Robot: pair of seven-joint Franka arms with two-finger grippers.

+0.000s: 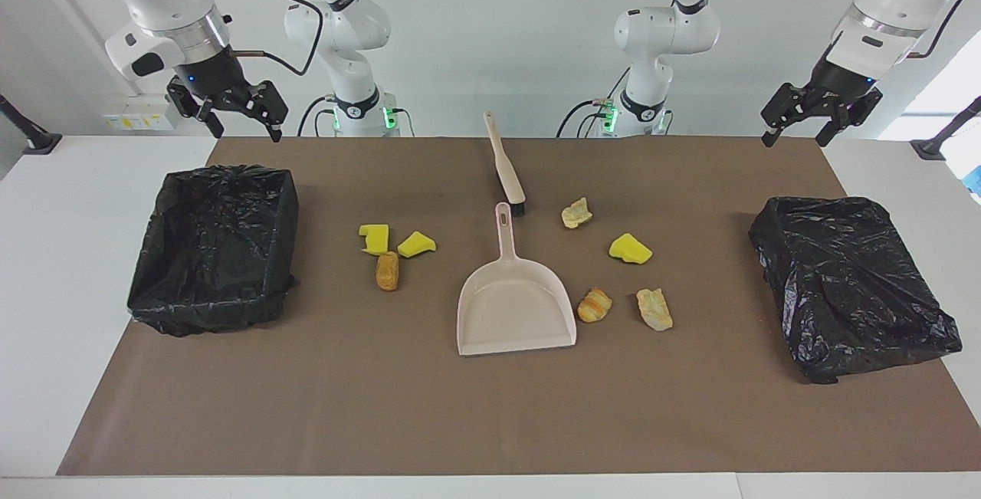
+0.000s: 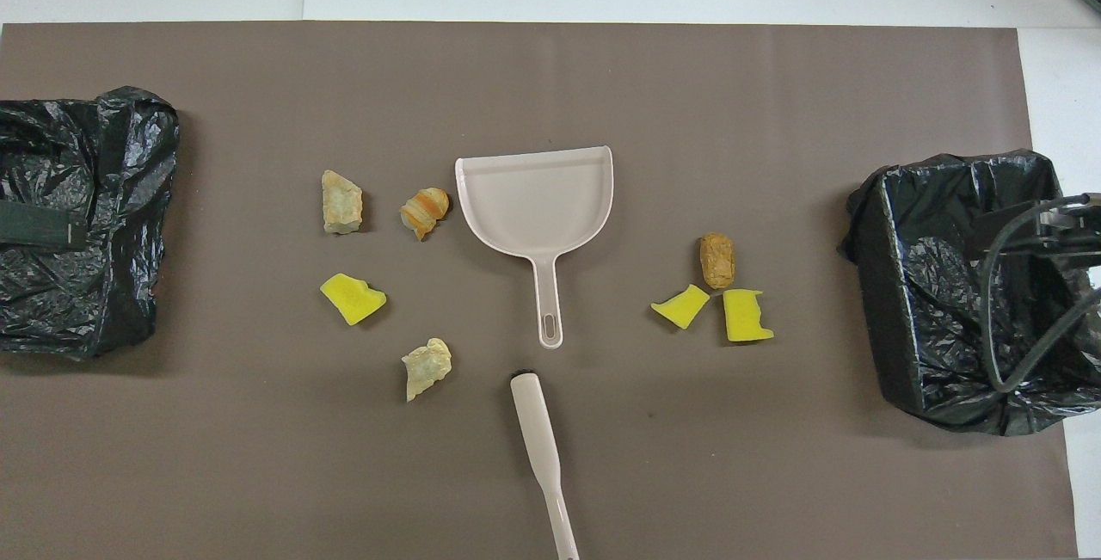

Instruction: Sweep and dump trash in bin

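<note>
trash on mat | left end effector raised, spread | right end effector raised, spread

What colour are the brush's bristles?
Black; the brush itself is beige. Best seen in the facing view.

The premises are presenting as a robotics laboratory. Two white robot arms are standing against a bare white wall, their bases showing green indicator lights and trailing black cables. A white bench is carrying a brown mat. A wall socket strip is showing at the right arm's end.
</note>
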